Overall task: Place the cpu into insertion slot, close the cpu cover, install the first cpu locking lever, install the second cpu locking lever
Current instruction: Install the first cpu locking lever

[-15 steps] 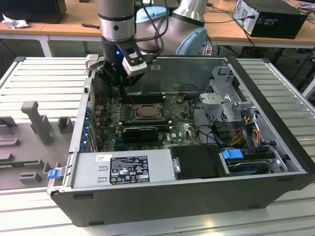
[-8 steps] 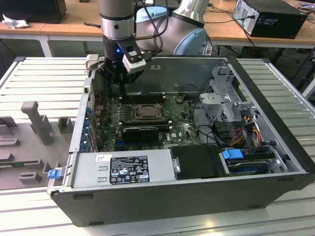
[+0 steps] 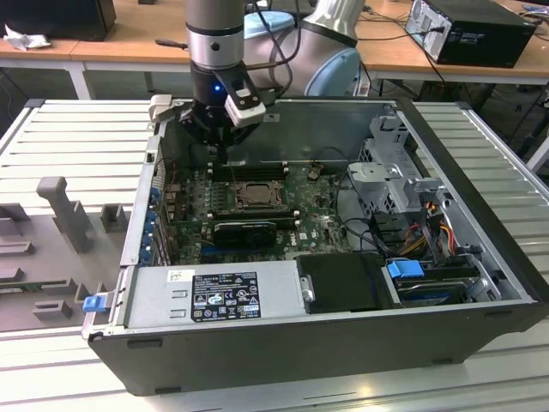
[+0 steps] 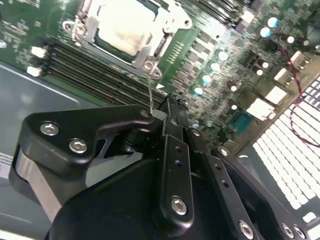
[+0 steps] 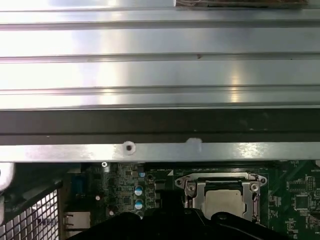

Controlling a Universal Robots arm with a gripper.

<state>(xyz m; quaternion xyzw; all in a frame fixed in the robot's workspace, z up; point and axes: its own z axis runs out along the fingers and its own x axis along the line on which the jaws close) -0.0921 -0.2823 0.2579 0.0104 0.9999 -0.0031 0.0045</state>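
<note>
The cpu [image 4: 122,30] lies pale and flat in the insertion slot [image 3: 255,196] on the green board, and it appears again in the first wrist view [image 5: 225,204]. The silvery cpu cover [image 4: 150,50] is down around it, its rim [image 5: 222,176] framing the chip. A thin wire locking lever [image 4: 150,87] rises from the socket's corner up to my black gripper [image 4: 159,111]. The fingers are pressed together on the lever's end. In the exterior view my gripper [image 3: 225,154] hangs over the far side of the socket, inside the open computer case.
Long black memory slots [image 4: 95,65] run beside the socket, and round capacitors [image 4: 215,67] stand nearby. A black card [image 3: 244,230], the power supply [image 3: 214,292], a drive cage [image 3: 395,172] and cables [image 3: 429,215] crowd the case. The case wall [image 5: 160,125] stands close behind my gripper.
</note>
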